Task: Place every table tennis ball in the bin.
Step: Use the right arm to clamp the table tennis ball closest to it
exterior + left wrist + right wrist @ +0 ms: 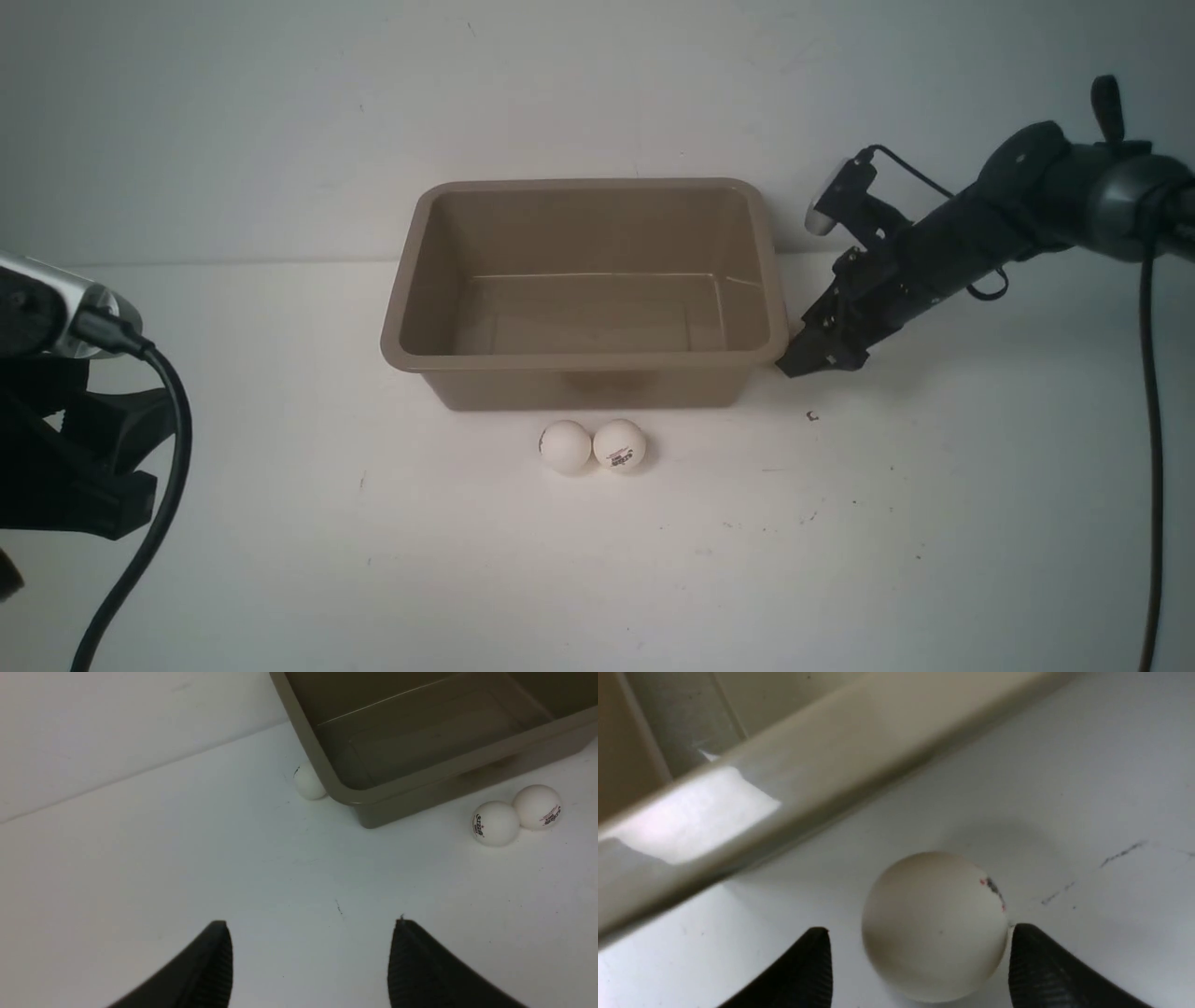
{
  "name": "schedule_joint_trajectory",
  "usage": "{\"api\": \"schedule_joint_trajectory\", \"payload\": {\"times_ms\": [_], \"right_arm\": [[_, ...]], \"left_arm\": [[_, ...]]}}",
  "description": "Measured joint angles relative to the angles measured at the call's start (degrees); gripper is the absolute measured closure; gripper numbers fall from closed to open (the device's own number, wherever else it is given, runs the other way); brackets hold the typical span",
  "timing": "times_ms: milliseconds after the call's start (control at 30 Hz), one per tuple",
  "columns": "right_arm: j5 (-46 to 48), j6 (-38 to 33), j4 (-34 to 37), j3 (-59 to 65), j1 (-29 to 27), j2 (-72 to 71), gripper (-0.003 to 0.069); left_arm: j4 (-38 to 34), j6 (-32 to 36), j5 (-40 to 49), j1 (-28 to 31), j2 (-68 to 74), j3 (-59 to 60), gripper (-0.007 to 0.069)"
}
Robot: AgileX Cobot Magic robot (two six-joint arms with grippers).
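Table tennis ball (934, 926) lying on the white table (1064, 788) between the parted fingertips of the right gripper (919, 929): one tip at or against its side, the other just clear, nothing clamped. The step in hand appears to be the first pickup. Next, the jaws must close evenly on the smooth matte sphere, then lift it over the flared rim of the bin (583, 359) just beside. This taupe plastic tub, round-cornered and slope-walled, holds no ball. A logo-printed ball (620, 445) touches a second ball (565, 446) before its front wall, and a fourth ball (308, 783) rests against its left side. The left gripper (311, 924) hangs parted, holding nothing.
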Motion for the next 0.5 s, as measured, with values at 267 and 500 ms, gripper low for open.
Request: {"api": "schedule_joint_trajectory", "payload": {"times_ms": [267, 500], "right_arm": [[-3.3, -0.2, 1.7, 0.0, 0.0, 0.0, 0.0234], [-6.5, -0.1, 2.1, 0.0, 0.0, 0.0, 0.0308]], "left_arm": [[-0.1, 0.1, 0.0, 0.0, 0.0, 0.0, 0.022], [-0.1, 0.1, 0.0, 0.0, 0.0, 0.0, 0.022]]}}
